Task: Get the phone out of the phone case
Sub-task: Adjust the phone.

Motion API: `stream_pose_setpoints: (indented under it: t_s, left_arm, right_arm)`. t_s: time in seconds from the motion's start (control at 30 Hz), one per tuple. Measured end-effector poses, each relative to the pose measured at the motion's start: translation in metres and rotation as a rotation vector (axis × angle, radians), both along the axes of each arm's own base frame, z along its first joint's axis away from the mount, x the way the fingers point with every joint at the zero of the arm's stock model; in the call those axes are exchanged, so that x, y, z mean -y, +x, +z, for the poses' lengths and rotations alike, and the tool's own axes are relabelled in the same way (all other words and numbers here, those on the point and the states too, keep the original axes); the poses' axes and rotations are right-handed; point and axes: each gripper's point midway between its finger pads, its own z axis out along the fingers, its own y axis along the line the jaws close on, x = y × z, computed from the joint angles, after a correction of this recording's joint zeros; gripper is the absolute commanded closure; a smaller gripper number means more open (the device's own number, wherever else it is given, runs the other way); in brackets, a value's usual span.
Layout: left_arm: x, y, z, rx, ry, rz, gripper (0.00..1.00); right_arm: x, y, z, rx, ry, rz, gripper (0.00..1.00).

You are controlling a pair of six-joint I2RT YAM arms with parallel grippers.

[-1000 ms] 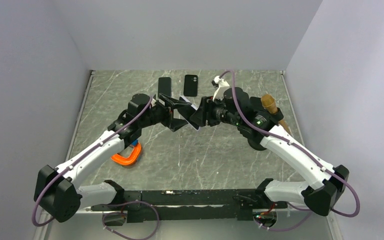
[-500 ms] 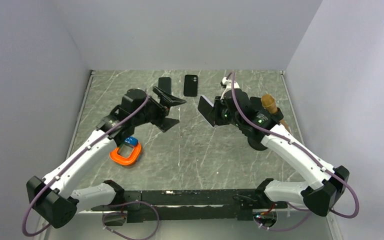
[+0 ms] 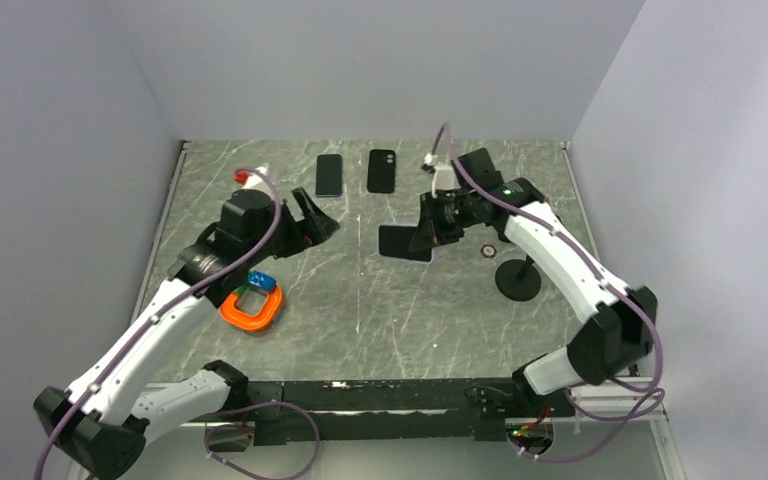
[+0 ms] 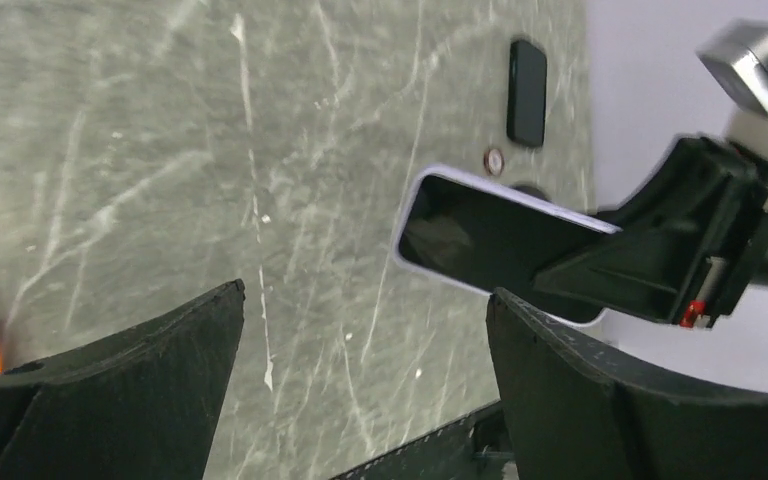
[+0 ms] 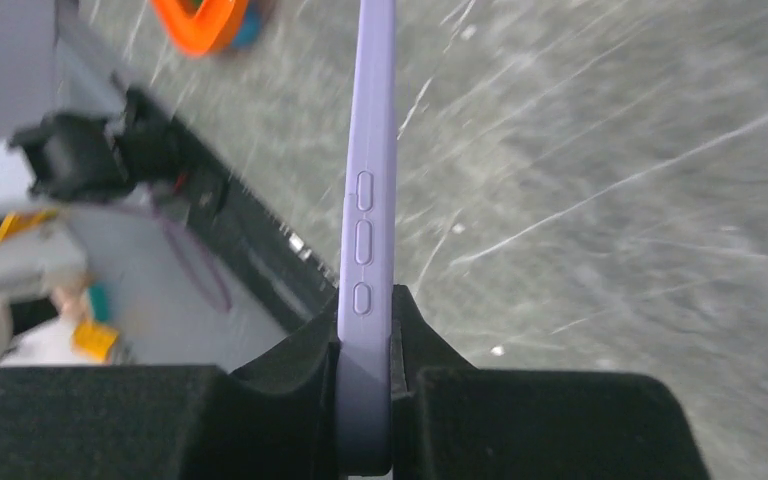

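The phone in its lilac case (image 3: 404,243) is held screen-up by my right gripper (image 3: 430,226), which is shut on its end, well above the middle of the table. In the right wrist view the case's side with three buttons (image 5: 367,200) runs straight out from between my right gripper's (image 5: 365,300) jaws. In the left wrist view the dark screen with its lilac rim (image 4: 490,245) shows, so the phone sits in the case. My left gripper (image 3: 314,221) is open and empty, well left of the phone; it also shows in the left wrist view (image 4: 365,300).
Two dark phones (image 3: 329,174) (image 3: 381,171) lie at the back of the table. An orange and blue clamp-like thing (image 3: 252,308) lies at the left. A black round base (image 3: 517,281) and a small ring (image 3: 487,250) sit under my right arm.
The grippers were together at the phone; my left one has let go and drawn back left. My right arm has carried the cased phone down toward the table's middle.
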Motion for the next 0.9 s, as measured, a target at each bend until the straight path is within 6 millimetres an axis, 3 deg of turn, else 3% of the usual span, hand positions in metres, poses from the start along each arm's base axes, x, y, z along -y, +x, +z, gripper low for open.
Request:
stream_pose_setpoints:
  t_s: [0.07,0.13,0.23,0.33,0.57,0.77,0.9]
  left_arm:
    - [0.017,0.000,-0.015,-0.012,0.016,-0.110,0.11]
    - [0.040,0.000,-0.028,-0.021,0.000,-0.245,0.12]
    - [0.071,-0.011,-0.045,-0.019,-0.069,-0.449,0.10]
    - [0.092,-0.037,-0.053,-0.022,-0.147,-0.664,0.09]
    - [0.099,-0.068,-0.030,0.106,-0.143,-0.958,0.10]
    - [0.100,-0.098,-0.030,0.091,-0.154,-1.151,0.15]
    - [0.098,-0.118,-0.037,0.026,-0.196,-1.244,0.33]
  right_arm:
    - [-0.009,-0.014,-0.016,-0.103,0.010,0.074,1.00]
    - [-0.016,-0.027,-0.021,-0.161,0.045,0.143,1.00]
    - [-0.025,-0.050,-0.014,-0.205,0.106,0.255,1.00]
    - [-0.033,-0.067,-0.008,-0.230,0.158,0.338,1.00]
    - [-0.040,-0.100,-0.008,-0.316,0.254,0.451,1.00]
    - [-0.043,-0.120,0.010,-0.296,0.338,0.536,1.00]
    - [-0.047,-0.133,0.021,-0.292,0.391,0.608,1.00]
